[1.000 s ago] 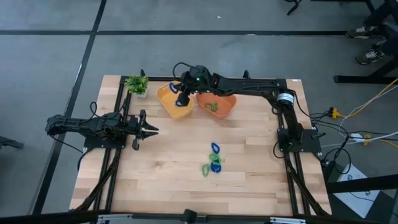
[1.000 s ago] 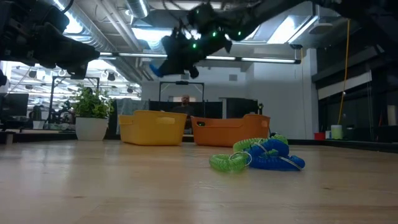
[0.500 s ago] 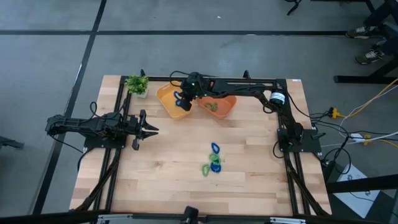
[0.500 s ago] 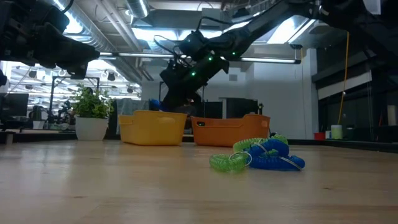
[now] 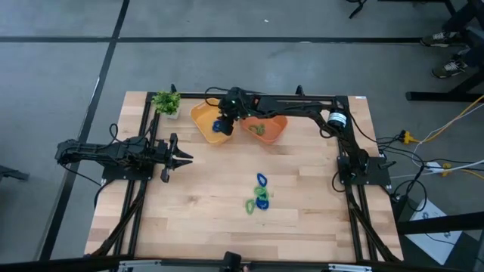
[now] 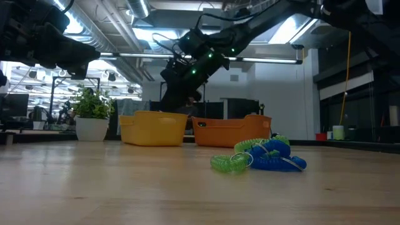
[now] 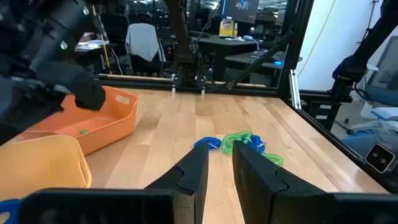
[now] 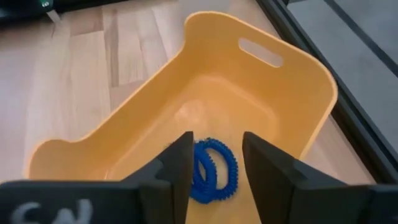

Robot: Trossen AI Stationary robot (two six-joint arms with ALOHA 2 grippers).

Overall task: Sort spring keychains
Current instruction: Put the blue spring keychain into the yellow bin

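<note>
Right claw [image 8: 214, 165], spread open and empty, should lift straight clear of the blue spring keychain [image 8: 211, 169] beneath it in the yellow tray [image 8: 292, 106].

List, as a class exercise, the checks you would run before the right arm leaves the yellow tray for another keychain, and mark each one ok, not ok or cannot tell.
1. Right gripper jaws open: ok, a clear gap shows between them.
2. Blue keychain released into the yellow tray: ok, it lies on the tray floor.
3. Keychain free of the jaws: cannot tell, it sits right between them.
4. Colours kept apart: ok, green pieces lie in the orange tray, blue in the yellow.
5. More to sort: ok, a pile of blue and green keychains remains mid-table.
6. Left gripper out of the way: ok, it waits at the table's left, away from the pile.
</note>
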